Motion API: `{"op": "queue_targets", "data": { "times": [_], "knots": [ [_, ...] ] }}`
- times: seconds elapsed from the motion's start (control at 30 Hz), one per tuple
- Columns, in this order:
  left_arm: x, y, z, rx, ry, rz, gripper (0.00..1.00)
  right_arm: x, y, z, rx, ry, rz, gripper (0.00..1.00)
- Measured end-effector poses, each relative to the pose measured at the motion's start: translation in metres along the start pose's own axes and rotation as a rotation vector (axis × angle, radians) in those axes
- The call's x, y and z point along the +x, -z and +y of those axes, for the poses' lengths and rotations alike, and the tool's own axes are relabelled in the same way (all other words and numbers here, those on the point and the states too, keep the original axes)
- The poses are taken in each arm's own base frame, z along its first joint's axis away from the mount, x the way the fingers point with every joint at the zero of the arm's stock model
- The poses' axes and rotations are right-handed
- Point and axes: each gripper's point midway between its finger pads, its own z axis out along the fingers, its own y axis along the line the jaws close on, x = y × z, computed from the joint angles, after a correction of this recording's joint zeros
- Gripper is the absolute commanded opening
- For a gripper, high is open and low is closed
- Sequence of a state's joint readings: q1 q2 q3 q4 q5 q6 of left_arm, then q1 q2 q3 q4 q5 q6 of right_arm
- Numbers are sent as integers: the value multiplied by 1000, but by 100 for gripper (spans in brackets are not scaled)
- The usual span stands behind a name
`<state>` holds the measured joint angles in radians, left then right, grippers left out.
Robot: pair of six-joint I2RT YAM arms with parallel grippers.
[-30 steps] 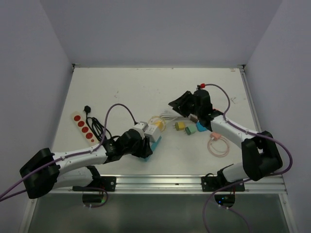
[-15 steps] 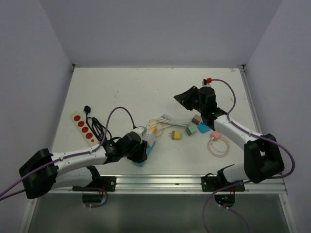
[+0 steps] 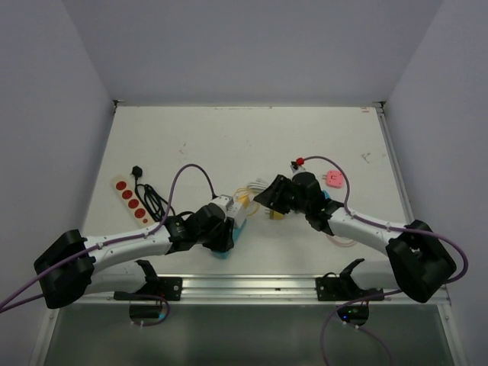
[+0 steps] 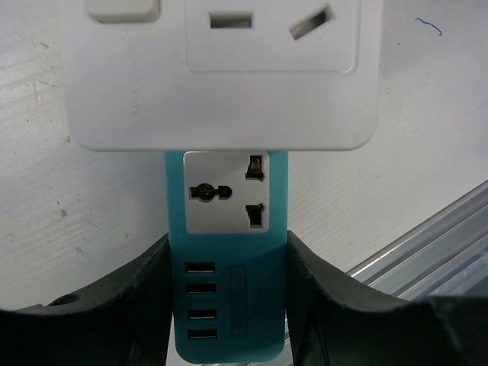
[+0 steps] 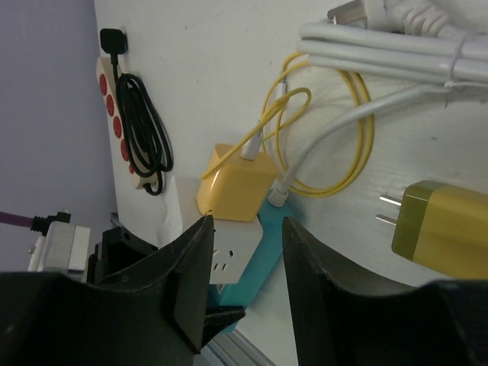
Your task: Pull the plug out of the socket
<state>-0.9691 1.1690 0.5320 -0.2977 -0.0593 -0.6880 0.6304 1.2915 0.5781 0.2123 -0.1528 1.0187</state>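
Note:
A teal socket strip (image 4: 227, 221) lies near the front edge, with a white adapter block (image 4: 217, 69) plugged into it. My left gripper (image 4: 227, 305) is shut on the strip's end with the USB ports; it also shows in the top view (image 3: 222, 236). A yellow plug (image 5: 235, 183) with a yellow cable sits on the white adapter (image 5: 227, 258). My right gripper (image 5: 245, 263) is open, its fingers hovering either side of the adapter and strip, just short of the yellow plug. In the top view my right gripper (image 3: 264, 197) is beside the yellow plug (image 3: 242, 203).
A loose olive-yellow plug (image 5: 446, 229) lies to the right of the strip. A white cable bundle (image 5: 396, 46) and a yellow cable loop (image 5: 351, 152) lie behind. A red power strip (image 3: 130, 198) with a black cord (image 3: 152, 202) is at the left. A pink plug (image 3: 334, 179) is at the right.
My right arm has swung from the back right down and left to the yellow plug. My left gripper has kept hold of the teal strip and pulled it slightly nearer.

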Motion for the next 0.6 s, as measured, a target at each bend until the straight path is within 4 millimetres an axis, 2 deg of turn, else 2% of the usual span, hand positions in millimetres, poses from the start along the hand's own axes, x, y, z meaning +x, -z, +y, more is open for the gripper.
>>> {"op": "queue_targets", "data": {
  "times": [0.27, 0.6],
  "knots": [
    [0, 0, -1, 5, 1, 0, 0, 28, -15, 3, -24, -10, 54, 48],
    [1, 1, -4, 23, 1, 6, 0, 33, -28, 3, -35, -43, 54, 49]
  ]
}}
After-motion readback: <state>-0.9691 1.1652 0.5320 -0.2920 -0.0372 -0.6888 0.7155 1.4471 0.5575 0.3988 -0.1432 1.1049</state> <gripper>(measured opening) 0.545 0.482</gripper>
